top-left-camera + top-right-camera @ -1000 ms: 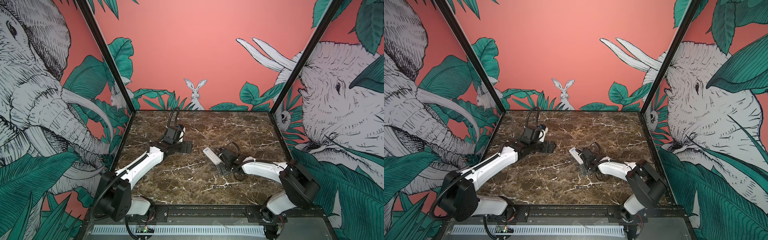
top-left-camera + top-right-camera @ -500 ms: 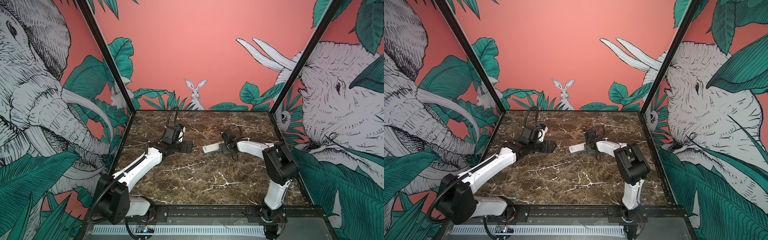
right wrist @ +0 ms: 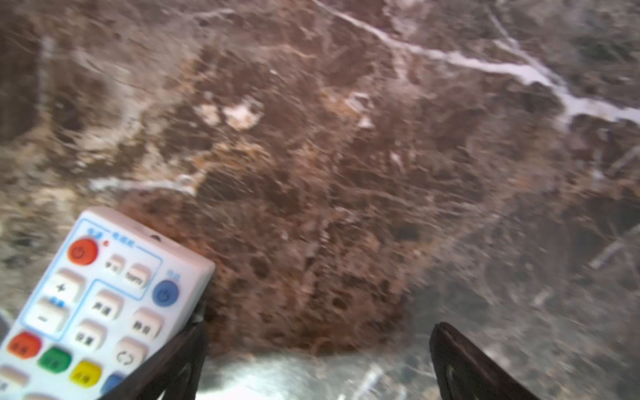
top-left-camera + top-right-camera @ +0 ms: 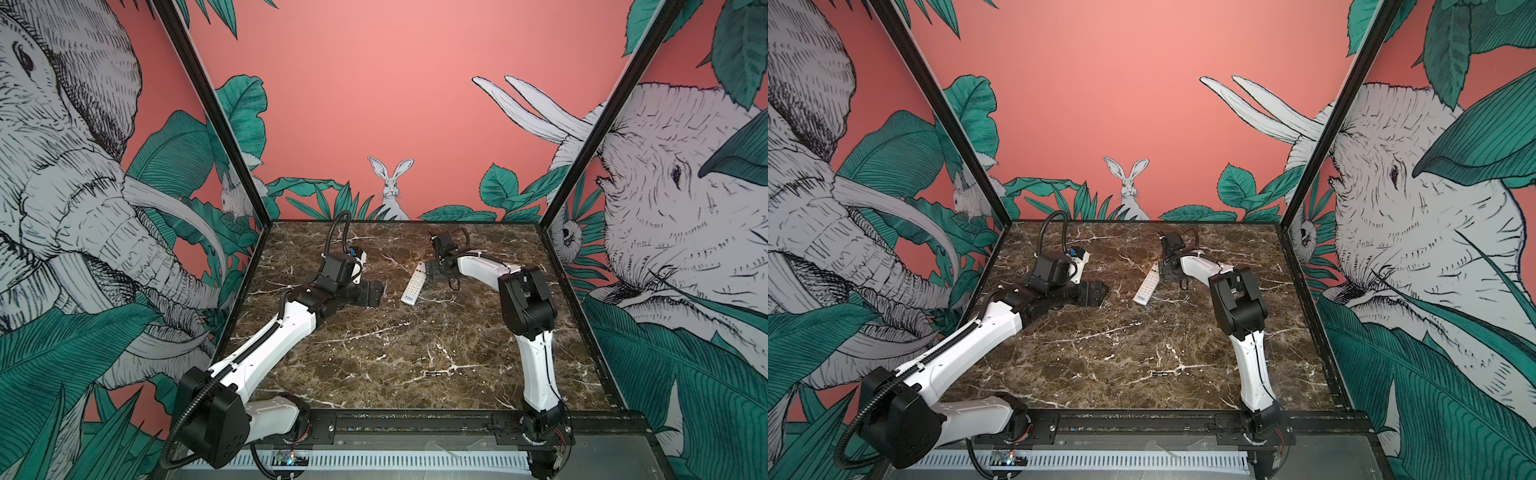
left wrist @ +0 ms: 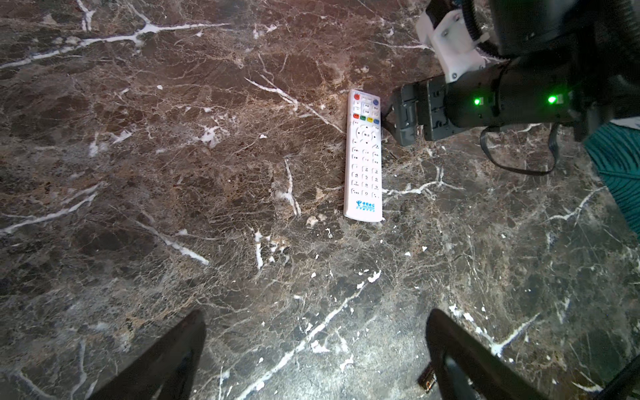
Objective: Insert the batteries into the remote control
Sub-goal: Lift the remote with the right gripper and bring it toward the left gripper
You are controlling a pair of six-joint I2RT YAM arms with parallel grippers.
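Remote control lies flat, buttons up, on the marble surface, rear of centre, logo end toward the front. One battery, a thin dark cylinder, lies alone nearer the front, well apart from the remote control. Right jaws stand wide open and empty, one finger just beside the coloured-button end; contact cannot be confirmed. Left jaws stand wide open and empty, well above bare surface, near the remote control's other side.
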